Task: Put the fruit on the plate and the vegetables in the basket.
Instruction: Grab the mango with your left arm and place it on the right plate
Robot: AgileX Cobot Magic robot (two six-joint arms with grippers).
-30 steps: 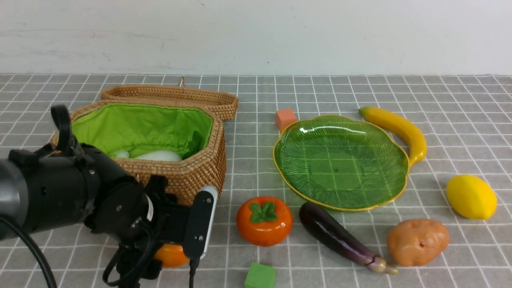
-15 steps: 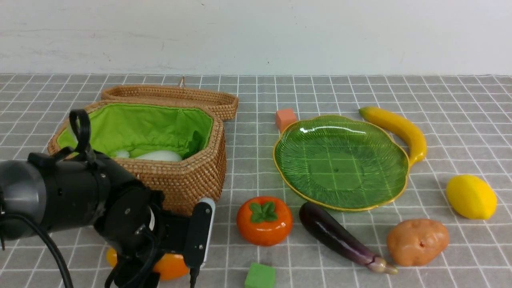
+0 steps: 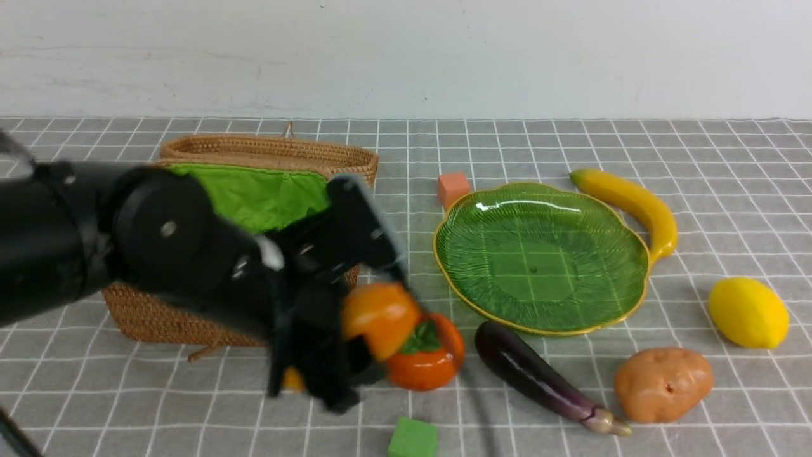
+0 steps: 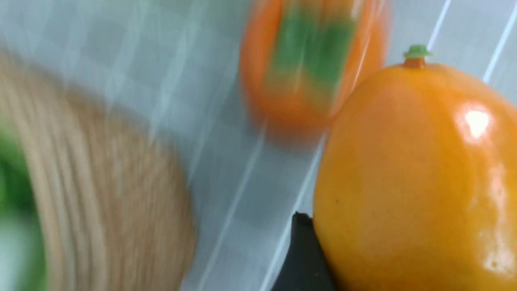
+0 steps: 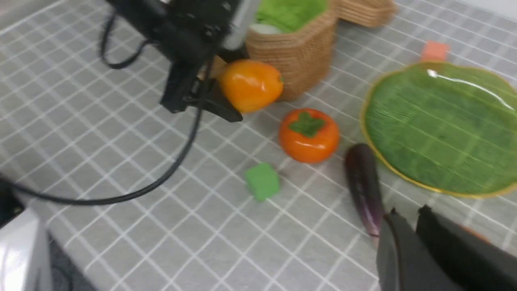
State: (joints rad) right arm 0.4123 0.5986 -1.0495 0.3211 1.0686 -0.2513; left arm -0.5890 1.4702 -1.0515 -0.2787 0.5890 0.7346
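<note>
Mango is up off the table. The two black fingers of our left gripper squeeze it tight (its little green stem points away from them). It hangs just on the near side of the basket, at the right corner. It is right beside the persimmon, which sits on the cloth.

The plate lies further right, well apart from the mango. The eggplant lies by the plate's near edge, and the potato is to its right. Our right gripper is high above the table, its fingers close together and holding nothing.
</note>
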